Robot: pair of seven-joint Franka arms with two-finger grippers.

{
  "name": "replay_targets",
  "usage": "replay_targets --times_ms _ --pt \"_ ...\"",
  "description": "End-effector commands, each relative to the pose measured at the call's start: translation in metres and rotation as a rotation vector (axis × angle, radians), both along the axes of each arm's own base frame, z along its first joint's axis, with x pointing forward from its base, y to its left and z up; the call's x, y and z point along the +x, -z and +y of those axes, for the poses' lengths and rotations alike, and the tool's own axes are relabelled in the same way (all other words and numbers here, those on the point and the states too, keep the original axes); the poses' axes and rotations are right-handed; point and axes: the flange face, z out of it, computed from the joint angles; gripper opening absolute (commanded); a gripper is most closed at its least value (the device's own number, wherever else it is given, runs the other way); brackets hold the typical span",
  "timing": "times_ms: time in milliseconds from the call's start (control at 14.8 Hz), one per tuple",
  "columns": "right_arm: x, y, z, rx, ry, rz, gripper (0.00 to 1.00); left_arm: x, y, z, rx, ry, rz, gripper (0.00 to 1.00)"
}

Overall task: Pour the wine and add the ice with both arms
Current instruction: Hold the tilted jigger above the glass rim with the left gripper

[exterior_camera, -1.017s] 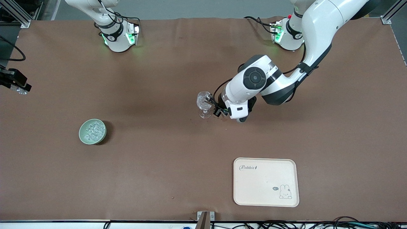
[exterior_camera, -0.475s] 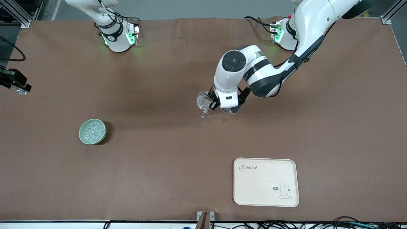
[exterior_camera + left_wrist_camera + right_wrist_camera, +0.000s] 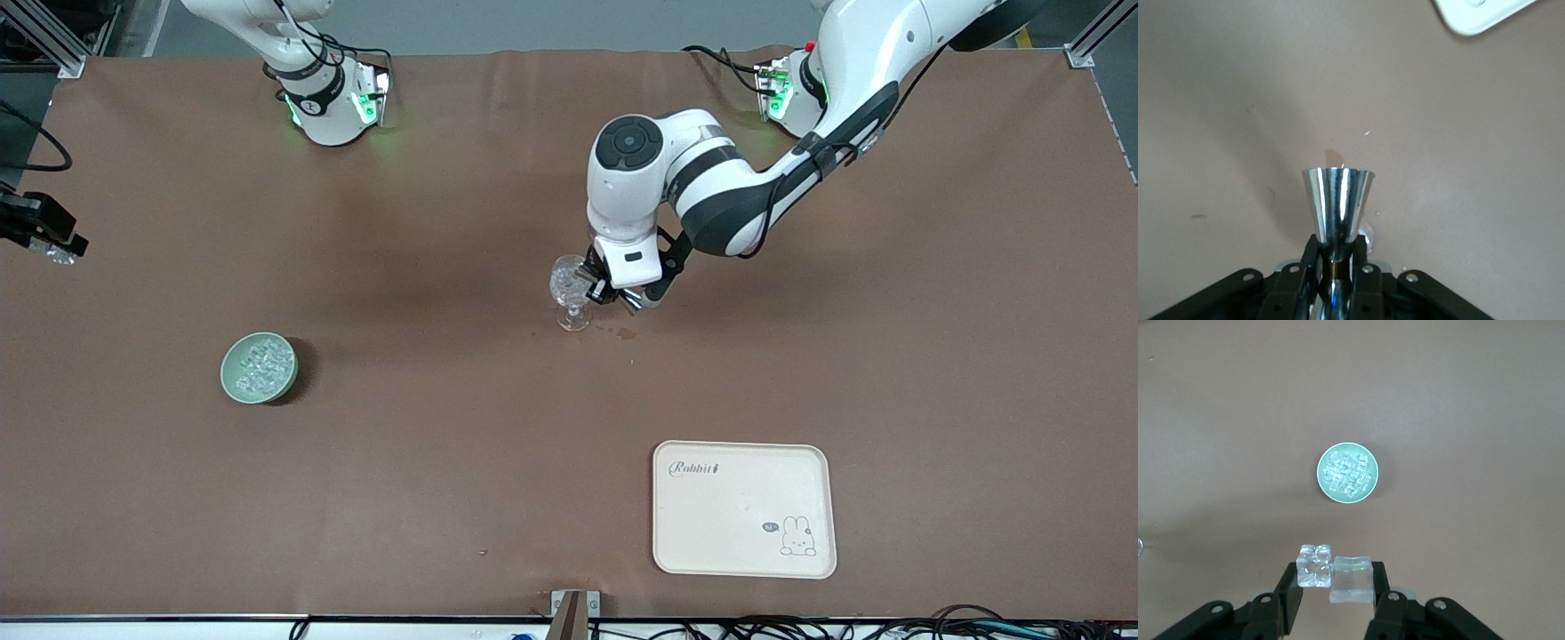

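My left hand (image 3: 1336,280) is squeezing a shiny metal cup (image 3: 1337,207) beside the glass (image 3: 569,289), while my right hand (image 3: 1336,587) is pinching two ice cubes (image 3: 1335,575).

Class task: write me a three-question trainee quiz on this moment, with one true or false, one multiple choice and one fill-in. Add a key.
1. True or false: the right gripper is shut on ice.
2. Beside the glass, the left gripper holds: A a bottle, B a metal cup, C a spoon.
3. Fill in: the rest of the ice lies in the pale green ____.

Key: 1 true; 2 B; 3 bowl.
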Motion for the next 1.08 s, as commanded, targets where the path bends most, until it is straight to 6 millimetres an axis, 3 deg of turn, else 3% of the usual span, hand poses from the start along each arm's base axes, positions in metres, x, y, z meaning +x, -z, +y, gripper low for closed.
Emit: replay_targets --times_ms 0,678,1017 --pt "-0.009 -0.003 -0.001 -0.002 0.014 -0.011 0.04 -0.005 -0.013 -0.003 0.052 -0.007 -0.086 0.00" --pt "-0.009 -0.003 0.000 -0.002 0.013 -0.008 0.04 -0.045 -0.011 -0.033 0.205 0.123 -0.218 0.00" --pt "-0.010 -0.003 0.001 -0.001 0.011 0.000 0.04 -0.052 -0.008 -0.037 0.266 0.153 -0.266 0.00"
